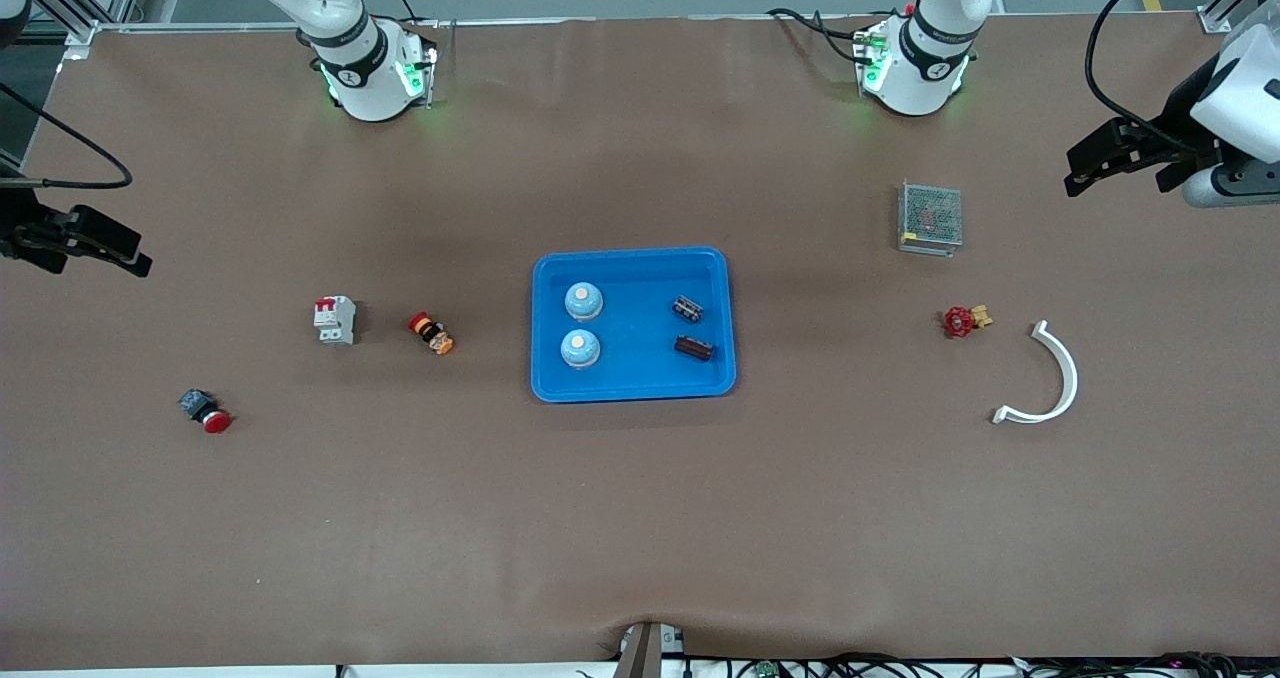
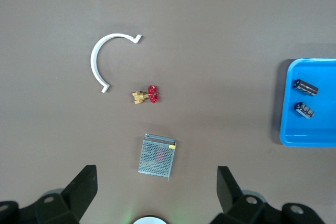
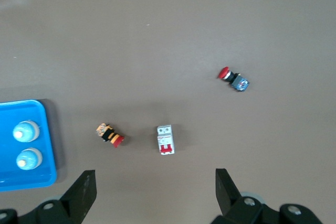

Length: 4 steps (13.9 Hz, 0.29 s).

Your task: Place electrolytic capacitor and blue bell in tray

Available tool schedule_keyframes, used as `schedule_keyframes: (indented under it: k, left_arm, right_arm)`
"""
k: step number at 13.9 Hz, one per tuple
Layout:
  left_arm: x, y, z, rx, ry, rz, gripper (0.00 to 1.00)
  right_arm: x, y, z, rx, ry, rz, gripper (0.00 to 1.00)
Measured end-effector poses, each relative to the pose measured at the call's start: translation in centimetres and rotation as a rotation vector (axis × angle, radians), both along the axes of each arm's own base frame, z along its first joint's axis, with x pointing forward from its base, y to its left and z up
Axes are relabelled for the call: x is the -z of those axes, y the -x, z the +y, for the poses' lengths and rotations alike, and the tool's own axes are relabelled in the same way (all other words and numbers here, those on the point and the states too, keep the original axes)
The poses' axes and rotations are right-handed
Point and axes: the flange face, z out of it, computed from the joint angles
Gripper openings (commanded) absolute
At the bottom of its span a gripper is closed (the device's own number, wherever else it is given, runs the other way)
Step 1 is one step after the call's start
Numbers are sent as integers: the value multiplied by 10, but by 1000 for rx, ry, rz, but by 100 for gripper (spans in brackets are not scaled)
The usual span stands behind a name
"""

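The big brown table [image 1: 640,518] holds everything. The left gripper [image 1: 1135,158] hangs in the air over the edge of the table at the left arm's end, with its jaws spread wide and nothing between them. The right gripper [image 1: 85,243] hangs over the edge at the right arm's end, and its jaws are spread wide too, holding nothing. Both arms wait, well apart from the parts. The tray [image 1: 632,390] is bright blue and sits flat in the middle of the table. Inside it are two blue bells [image 1: 583,301] with pale tops, one nearer the front camera than the other, on the side toward the right arm's end. Also inside are two dark electrolytic capacitors [image 1: 688,308], lying on their sides toward the left arm's end. Outside the tray, toward the left arm's end, lie a white curved piece [image 1: 1060,378], a grey mesh box [image 1: 930,216] and a small red valve [image 1: 960,321]. Toward the right arm's end lie a white breaker with a red switch [image 1: 335,320], a small orange and black part [image 1: 432,333] and a red push button [image 1: 206,411], which is nearest the front edge.
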Motion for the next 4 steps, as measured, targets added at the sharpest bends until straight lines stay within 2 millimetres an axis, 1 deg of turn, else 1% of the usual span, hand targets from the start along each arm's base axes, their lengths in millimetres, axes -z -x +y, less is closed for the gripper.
schedule_keyframes:
  k: [4]
  left_arm:
    - [-2,0,3,-5,1,-4,100]
  right_arm:
    - [8,5,0,-27,-12,62,100]
